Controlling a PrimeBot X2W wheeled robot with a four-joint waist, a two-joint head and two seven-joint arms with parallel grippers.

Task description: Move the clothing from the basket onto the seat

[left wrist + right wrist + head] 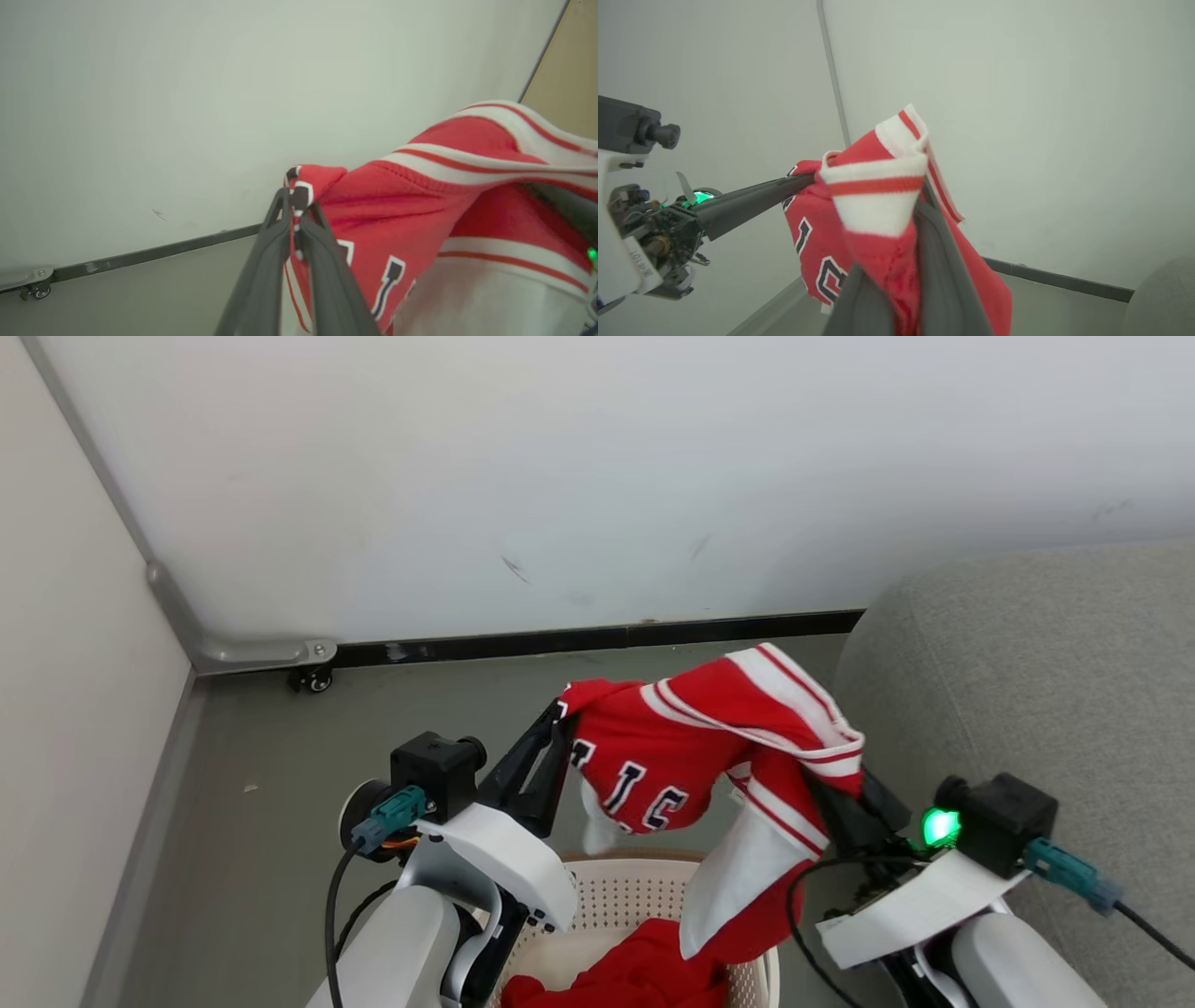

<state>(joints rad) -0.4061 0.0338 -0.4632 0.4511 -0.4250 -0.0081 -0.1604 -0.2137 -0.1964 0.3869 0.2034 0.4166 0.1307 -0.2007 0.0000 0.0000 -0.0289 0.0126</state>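
A red garment (672,756) of the clothing, with white striped trim and dark lettering, hangs stretched between my two grippers above the basket (616,896). My left gripper (557,721) is shut on its left corner; the left wrist view shows the fingers (280,233) pinching that garment's (397,205) edge. My right gripper (831,793) is shut on the striped end, and its tips are under the cloth (878,196). My left gripper (803,179) also appears there. Another red piece (635,975) lies in the basket. The grey seat (1027,663) is at the right.
A white wall (560,476) with a dark baseboard (597,637) runs behind. A panel on a small caster (317,679) stands at the left. Bare grey floor (280,756) lies between the wall and the basket.
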